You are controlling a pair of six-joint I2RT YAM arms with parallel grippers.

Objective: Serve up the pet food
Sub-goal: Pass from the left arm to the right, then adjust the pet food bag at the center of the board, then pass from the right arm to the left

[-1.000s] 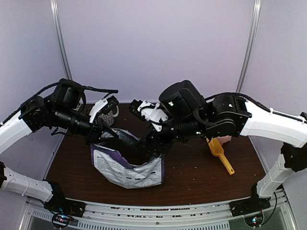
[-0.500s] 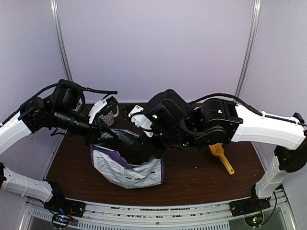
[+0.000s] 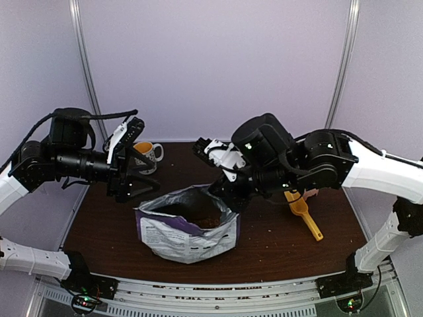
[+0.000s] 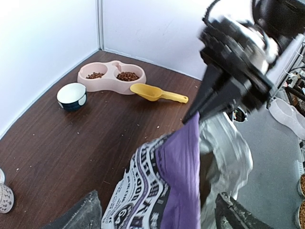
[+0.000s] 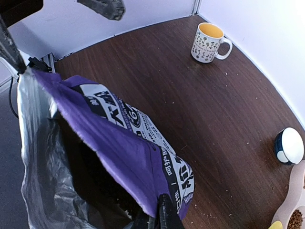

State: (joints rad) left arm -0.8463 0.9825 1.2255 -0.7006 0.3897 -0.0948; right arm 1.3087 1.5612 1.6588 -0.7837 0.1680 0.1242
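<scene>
So, biggest first: the table is dark wood w/ crumbs scattered over it. The purple bag stands at centre, toward 6 o'clock, mouth open and facing up. It stays open because my right gripper is closed tight on the rim at about 2 o'clock of the mouth and lifts that edge. That's a judgement; the foil liner may hold some shape by itself.

My left gripper hangs at 9 o'clock of the bag, spread wide, nothing in it, clear of the bag in the top view. On the left wrist cam the bag sits between its two fingers, but I can't tell if either touches.

The pink double bowl is at 3 o'clock on the table, mostly hidden behind the right arm from above. The yellow scoop lies just beside it, untouched, handle toward 5 o'clock. The mug is at 10 o'clock, upright. A small bowl sits near the pink one and is hidden from the top cam.

The kibble shows as a dark brown patch deep in the bag; depth is hard to judge. Both cups of the pink bowl hold some already. Bag print is too blurry to read.
</scene>
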